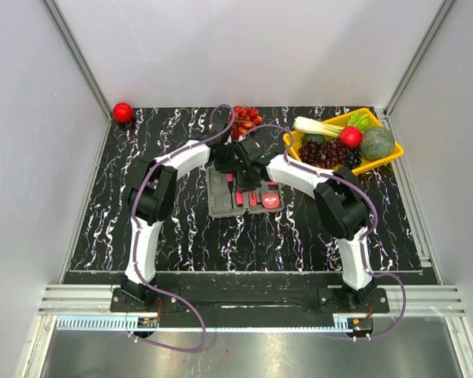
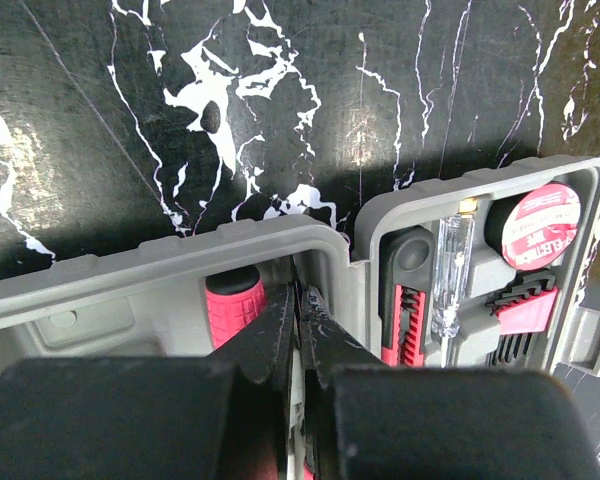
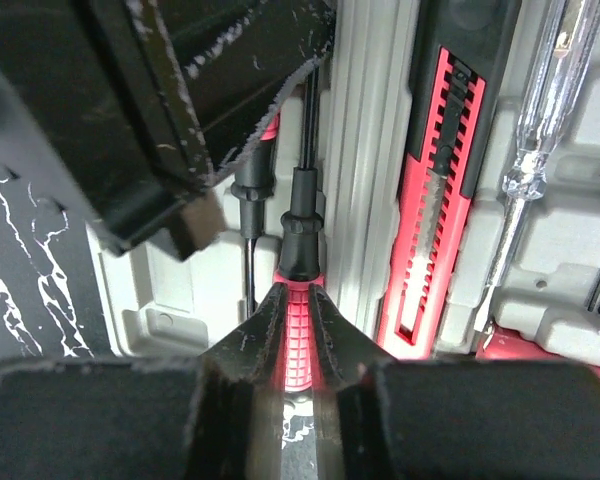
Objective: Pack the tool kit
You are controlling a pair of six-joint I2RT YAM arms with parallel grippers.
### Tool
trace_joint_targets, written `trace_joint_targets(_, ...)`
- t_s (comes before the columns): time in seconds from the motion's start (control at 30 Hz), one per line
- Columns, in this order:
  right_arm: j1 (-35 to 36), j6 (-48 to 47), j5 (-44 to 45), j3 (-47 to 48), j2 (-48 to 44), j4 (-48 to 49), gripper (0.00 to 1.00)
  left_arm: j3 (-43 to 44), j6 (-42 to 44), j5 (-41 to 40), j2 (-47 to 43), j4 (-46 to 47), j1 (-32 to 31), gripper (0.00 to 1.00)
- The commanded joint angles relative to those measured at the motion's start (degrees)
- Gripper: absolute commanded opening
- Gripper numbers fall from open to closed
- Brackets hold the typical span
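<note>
The grey tool case [image 1: 218,203] lies open mid-table, its rim close under the left wrist camera [image 2: 180,250]. My right gripper [image 3: 298,295] is shut on the red handle of a screwdriver [image 3: 298,335] lying in the case's left half. My left gripper [image 2: 300,292] is shut over the same slot; the screwdriver's thin shaft runs up into its fingers [image 3: 210,110]. A second red-handled screwdriver [image 2: 235,305] sits beside it. The other half holds the red knife [image 3: 435,190], a clear-handled screwdriver [image 2: 450,265] and the round tape measure [image 2: 540,225]. Both grippers [image 1: 230,169] [image 1: 246,177] meet over the case.
A yellow tray [image 1: 394,153] of fruit and vegetables stands at the back right. A bunch of small red fruit [image 1: 246,118] lies just behind the case. A red ball [image 1: 123,112] sits in the back left corner. White walls enclose the table.
</note>
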Motion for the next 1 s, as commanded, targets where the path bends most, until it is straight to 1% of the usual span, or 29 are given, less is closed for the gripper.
trace_joint_targets(0.0, 0.53, 0.99, -1.05, 4.23, 0.38, -7.17, 0.18, -0.10, 1.78, 0.97, 3.11, -2.14, -0.22, 0.00)
trace_joint_targets(0.2, 0.36, 1.51, 0.45, 7.58, -1.29, -9.54, 0.21, -0.53, 3.01, 2.29, 2.15, -1.26, -0.13, 0.00)
trace_joint_targets(0.27, 0.27, 1.95, 2.55, 7.76, -1.73, -9.81, 0.22, -1.06, 3.37, 2.90, 1.36, -0.47, -0.13, 0.00)
trace_joint_targets(0.4, -0.26, 3.35, 5.01, 7.50, -2.43, -10.16, 0.24, -2.12, 3.89, 3.87, -0.13, 0.76, -0.13, 0.00)
trace_joint_targets(0.5, -1.22, 5.28, 8.17, 7.06, -2.00, -11.74, 0.24, -2.03, 4.07, 4.04, -0.66, 0.85, -0.13, 0.00)
trace_joint_targets(0.63, -2.46, 5.73, 10.20, 5.30, -1.91, -11.57, 0.24, -2.64, 3.72, 4.48, -1.80, 1.20, -0.13, 0.00)
trace_joint_targets(0.73, -3.07, 4.51, 9.85, 4.68, -1.56, -9.90, 0.25, -3.17, 3.63, 4.48, -3.12, 1.90, -0.13, 0.00)
trace_joint_targets(0.97, -3.34, 2.74, 9.23, 6.53, 0.90, -8.84, 0.25, -4.14, 3.72, 5.10, -6.02, 2.17, -0.13, 0.00)
